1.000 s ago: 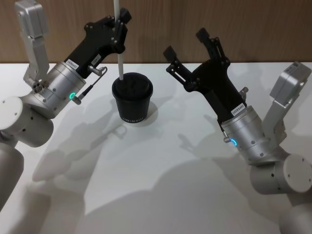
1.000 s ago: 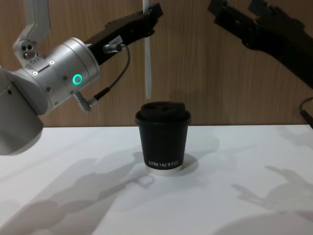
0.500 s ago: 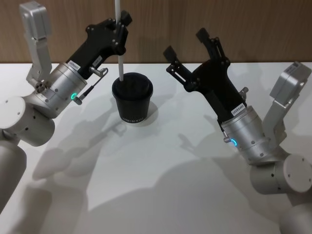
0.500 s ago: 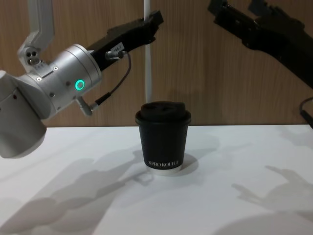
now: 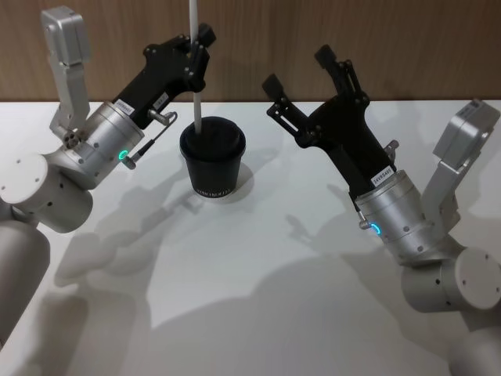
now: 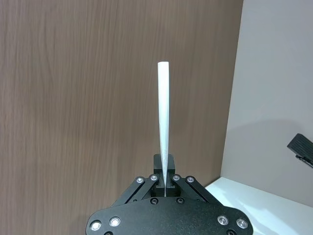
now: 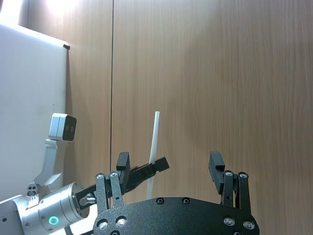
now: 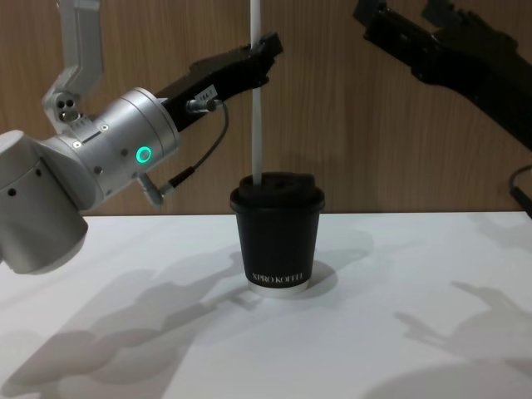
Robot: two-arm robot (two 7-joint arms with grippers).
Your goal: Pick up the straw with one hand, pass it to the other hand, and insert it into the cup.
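One short drop since a second ago: your left gripper (image 8: 264, 43), pinching the straw (image 8: 258, 100), brought its tip onto the cup (image 8: 278, 233) lid mid-frame, while the right gripper (image 5: 301, 78) waits spread, upper right

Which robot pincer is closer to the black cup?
The left pincer. It holds the straw upright just above the cup. The right pincer hangs open, off to the cup's right.

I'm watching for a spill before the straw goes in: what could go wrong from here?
The left end effector grips the straw high up, so its tip at the lid of the cup could miss the opening and bend. A sideways push might tip the cup. The open right end effector hangs close by.
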